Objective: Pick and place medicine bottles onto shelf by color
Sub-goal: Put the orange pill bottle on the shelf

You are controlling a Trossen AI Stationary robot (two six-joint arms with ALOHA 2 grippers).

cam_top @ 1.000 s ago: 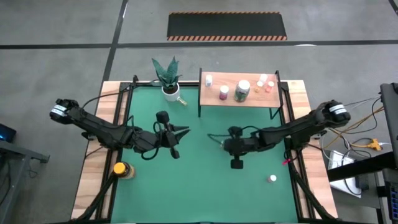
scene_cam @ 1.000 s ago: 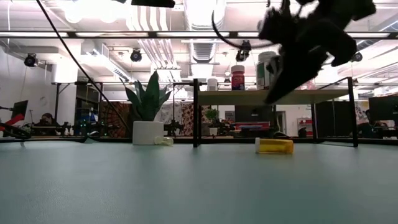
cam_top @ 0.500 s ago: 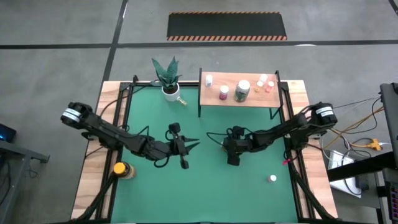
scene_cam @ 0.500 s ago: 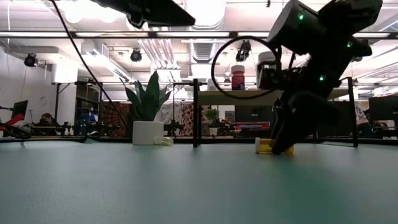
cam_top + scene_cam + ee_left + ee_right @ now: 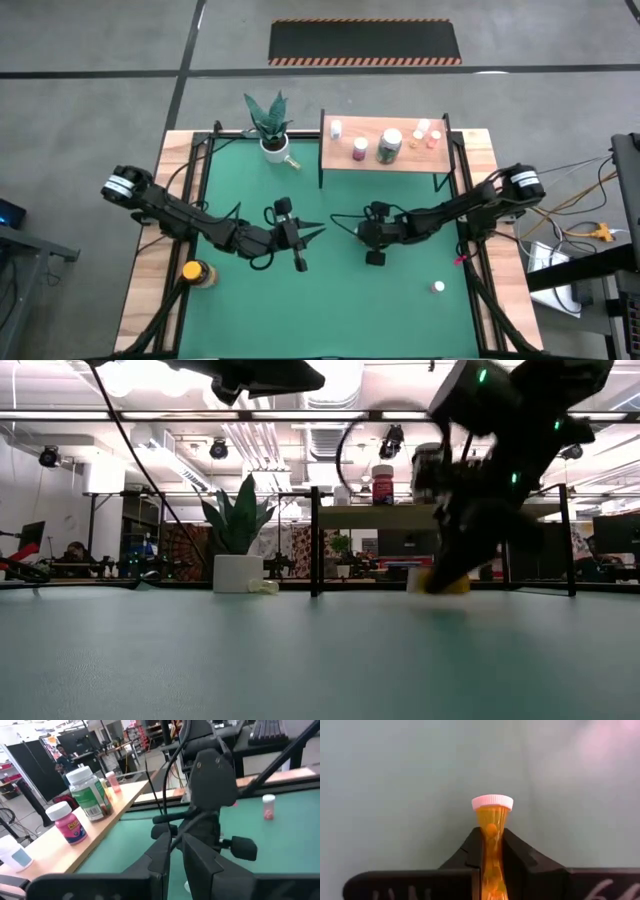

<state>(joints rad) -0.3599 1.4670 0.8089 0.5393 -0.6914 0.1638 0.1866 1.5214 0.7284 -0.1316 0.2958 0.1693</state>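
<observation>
An orange medicine bottle (image 5: 492, 817) with a white cap hangs on its side just above the green mat, and my right gripper (image 5: 491, 834) is shut on it near the mat's middle (image 5: 352, 230); in the low view only a strip of the bottle (image 5: 447, 585) shows behind the fingers. My left gripper (image 5: 318, 228) hangs shut and empty just to its left, above the mat, its fingers (image 5: 172, 862) pointing level at the right arm. The shelf (image 5: 340, 147) at the far right bears a pink bottle (image 5: 360, 149), a green-labelled one (image 5: 389, 146) and several small ones. My right gripper pinches the orange bottle's body (image 5: 491, 827) between its two fingers (image 5: 517, 851), which lie along the bottle. The capped end (image 5: 492, 802) sticks out past the fingertips. The fingers slant down from the table's right. The bottle is just off the mat.
A small white-capped bottle (image 5: 438, 287) stands on the mat at the near right. An amber bottle with a yellow cap (image 5: 193, 271) stands on the wooden left edge. A potted plant (image 5: 270, 125) with a small bottle (image 5: 292, 163) beside it stands left of the shelf.
My right gripper has come down from above the mat onto the lying orange bottle and has taken it between its fingers. My left gripper has gone toward the table's right and a little down, rolling somewhat, and has stayed shut.
</observation>
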